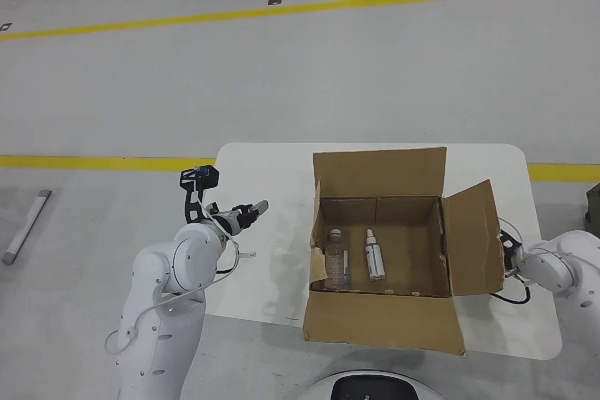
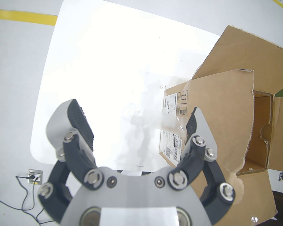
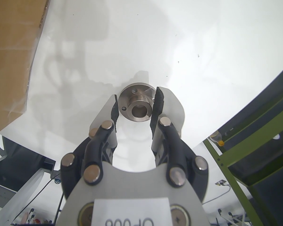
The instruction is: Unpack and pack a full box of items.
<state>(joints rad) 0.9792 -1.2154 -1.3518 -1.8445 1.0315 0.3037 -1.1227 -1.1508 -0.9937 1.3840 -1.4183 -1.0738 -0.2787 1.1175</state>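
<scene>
— Bright, even light; the table [image 2: 103,55] at the box's [image 1: 380,172] nine o'clock glares white in the left wrist view.
— Wrist views bulge at their edges. The box's inside sits shaded; the metal hub [image 3: 126,98] glints.

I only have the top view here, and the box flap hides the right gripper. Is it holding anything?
Observer: Not yet, the right gripper is part open around a metal flange on the table, beside the box.
Operator: And the left one, open or shut?
Observer: The left gripper is open and empty, facing the box's side wall.
Operator: Anything on that wall?
Observer: It carries printed labels.
</scene>
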